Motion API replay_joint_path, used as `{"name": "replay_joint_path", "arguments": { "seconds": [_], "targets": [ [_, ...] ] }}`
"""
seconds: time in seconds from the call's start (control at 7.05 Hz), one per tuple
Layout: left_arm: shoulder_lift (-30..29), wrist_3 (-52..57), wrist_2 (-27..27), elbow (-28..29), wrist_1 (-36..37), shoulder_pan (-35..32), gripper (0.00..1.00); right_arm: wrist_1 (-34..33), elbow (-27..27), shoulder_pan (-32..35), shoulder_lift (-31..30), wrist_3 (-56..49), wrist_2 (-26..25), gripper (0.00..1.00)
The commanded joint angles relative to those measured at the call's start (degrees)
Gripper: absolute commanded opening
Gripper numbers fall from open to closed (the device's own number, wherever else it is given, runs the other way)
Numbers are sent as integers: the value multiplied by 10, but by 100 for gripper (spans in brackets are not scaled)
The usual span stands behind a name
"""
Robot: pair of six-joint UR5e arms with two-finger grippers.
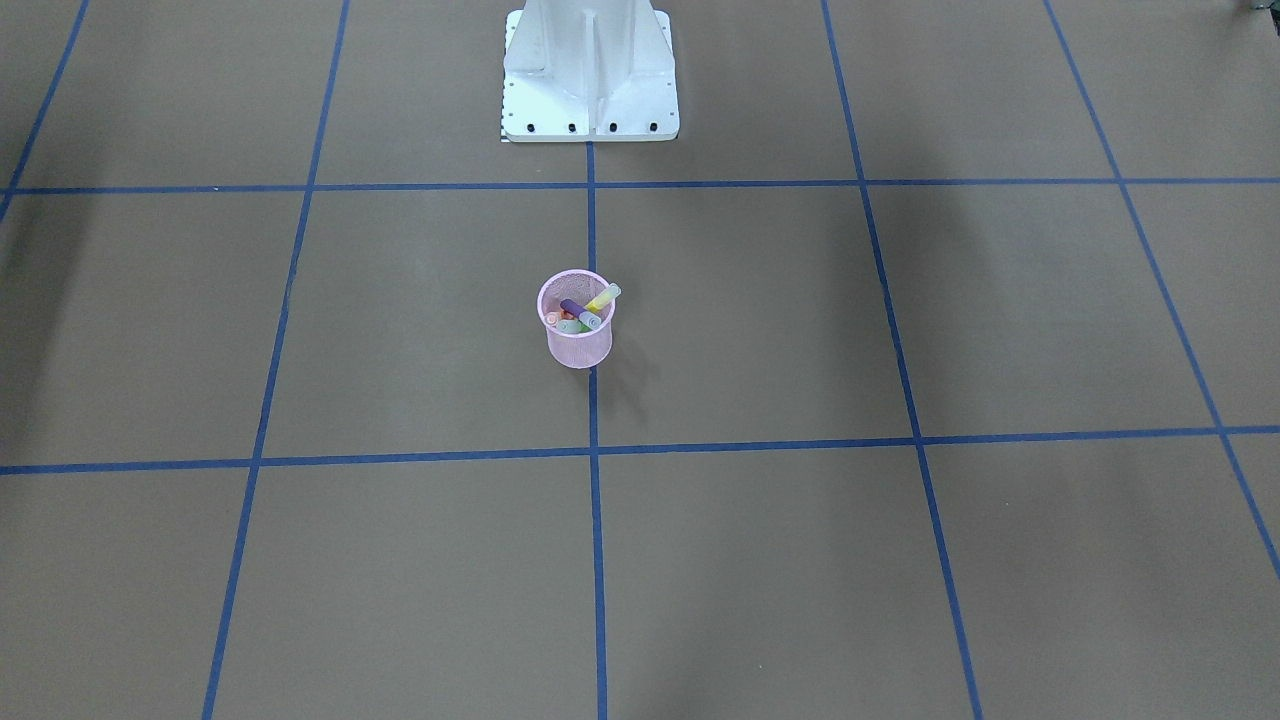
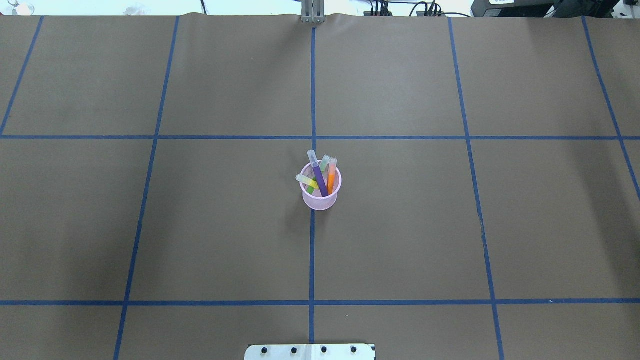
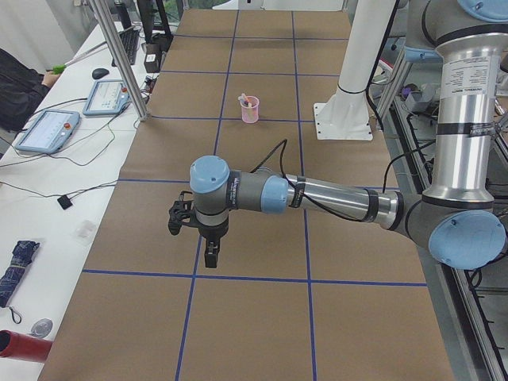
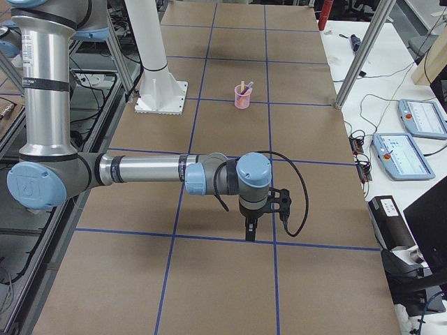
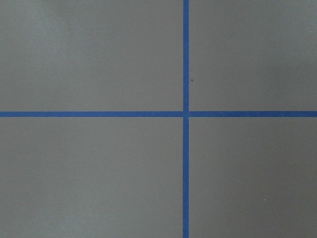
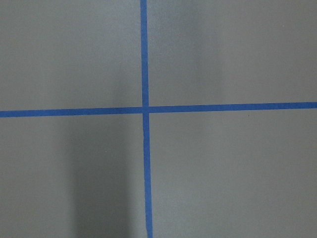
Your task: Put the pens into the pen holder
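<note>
Brown paper covers the surface, ruled into large squares by blue tape lines. Nearest the robot, the white base plate sits at the edge on the centre line. Out toward one end of the surface, the left pincer hangs pointing straight down above a tape crossing, with nothing seen in it. Only the side view shows it, so whether its jaws are parted or together I cannot tell. Toward the other end, the right pincer hangs the same way over another crossing, and its jaws cannot be judged either. Both wrist views show only bare paper and crossed tape. Farther out, well apart from both arms, the pen holder stands upright on the centre tape line, midway between two cross lines. All the pens are inside it, leaning with their pale caps above the rim: the purple pen across the middle, the orange pen beside it, the yellow pen tilted to the other side, and the green pen low among them. Beyond the far edge lie dark cables.
</note>
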Motion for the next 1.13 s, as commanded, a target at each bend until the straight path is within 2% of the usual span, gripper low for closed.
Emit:
{"name": "replay_joint_path", "arguments": {
  "seconds": [0.0, 0.99],
  "targets": [
    [0, 0, 0, -1, 0, 0, 100, -16, 24, -15, -1, 40, 15, 100],
    [-1, 0, 2, 5, -1, 0, 100, -13, 22, -17, -3, 36, 14, 100]
  ]
}}
